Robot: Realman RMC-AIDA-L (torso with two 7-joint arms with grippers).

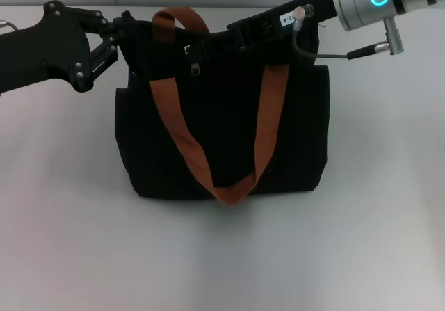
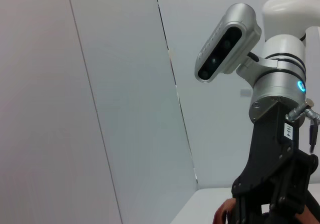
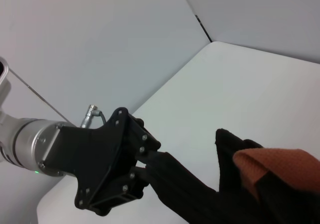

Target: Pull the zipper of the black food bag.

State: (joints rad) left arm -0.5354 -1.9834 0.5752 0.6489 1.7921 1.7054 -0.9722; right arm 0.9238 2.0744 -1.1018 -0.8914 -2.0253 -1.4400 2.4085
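- The zipper (image 1: pixel 196 68), a small silver tab, hangs just below the black zip line along the top edge of the black food bag (image 1: pixel 222 126), left of the middle of that edge in the head view.
- The zip line runs left to right across the bag, so I'd judge the pull must travel along that axis.
- The right gripper (image 1: pixel 245 34) sits on the top edge just to the right of the tab and is the nearer one; whether its fingers are parted or closed I cannot tell.
- The left gripper (image 1: pixel 127 27) is clamped on the fabric at the bag's left top corner, seemingly as an anchor.
- The bag is boxy and upright on the white table (image 1: pixel 62 241), its orange-brown strap (image 1: pixel 184 133) drooping down the front.
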